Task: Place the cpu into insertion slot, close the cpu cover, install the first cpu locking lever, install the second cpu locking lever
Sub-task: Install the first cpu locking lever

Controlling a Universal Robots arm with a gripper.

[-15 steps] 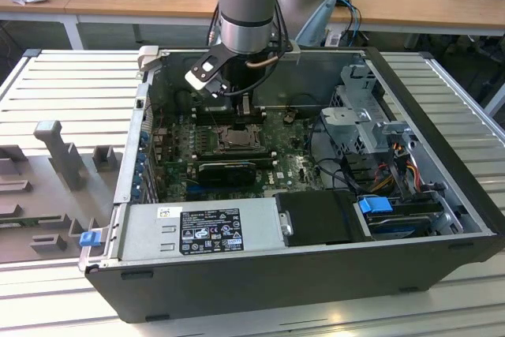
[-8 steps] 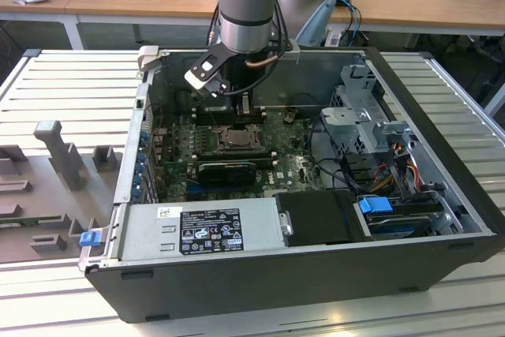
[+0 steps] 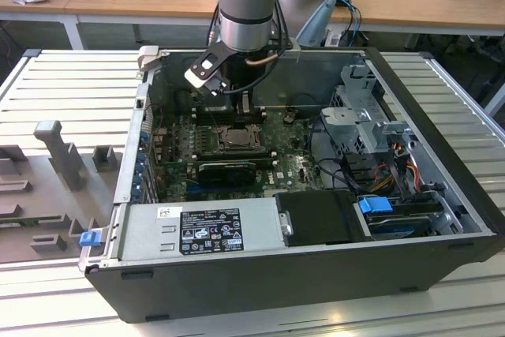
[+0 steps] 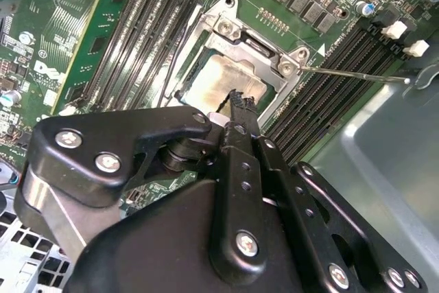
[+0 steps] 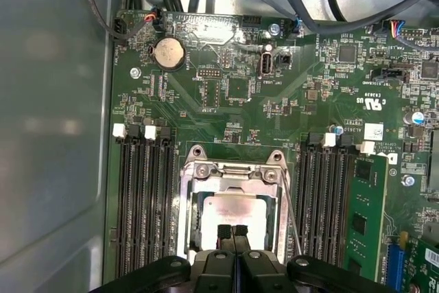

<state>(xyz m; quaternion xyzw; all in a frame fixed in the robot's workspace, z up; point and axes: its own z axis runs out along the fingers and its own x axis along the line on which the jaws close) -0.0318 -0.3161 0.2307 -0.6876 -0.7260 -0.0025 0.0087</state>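
The cpu [image 5: 230, 212] lies flat in the insertion slot [image 5: 188, 235], its dull silver top showing through the window of the cpu cover [image 5: 233, 175], which lies down around it. In the second wrist view the cpu [image 4: 223, 84] sits framed by the cpu cover [image 4: 257, 46]. My gripper [image 5: 232, 231] is shut, fingertips together with nothing between them, just over the chip's edge. One thin locking lever [image 4: 357, 74] sticks out over the memory slots; in the first wrist view this lever [image 5: 293, 221] runs beside the socket. In the exterior view the gripper [image 3: 234, 110] hangs over the socket [image 3: 237, 136].
Black memory slots [image 5: 140, 204] flank the socket on both sides, and a green card [image 5: 362, 217] stands beside them. Cables [image 5: 302, 5] run along the case wall. A grey power supply [image 3: 205, 230] and drive cage [image 3: 367, 120] fill the case's other parts.
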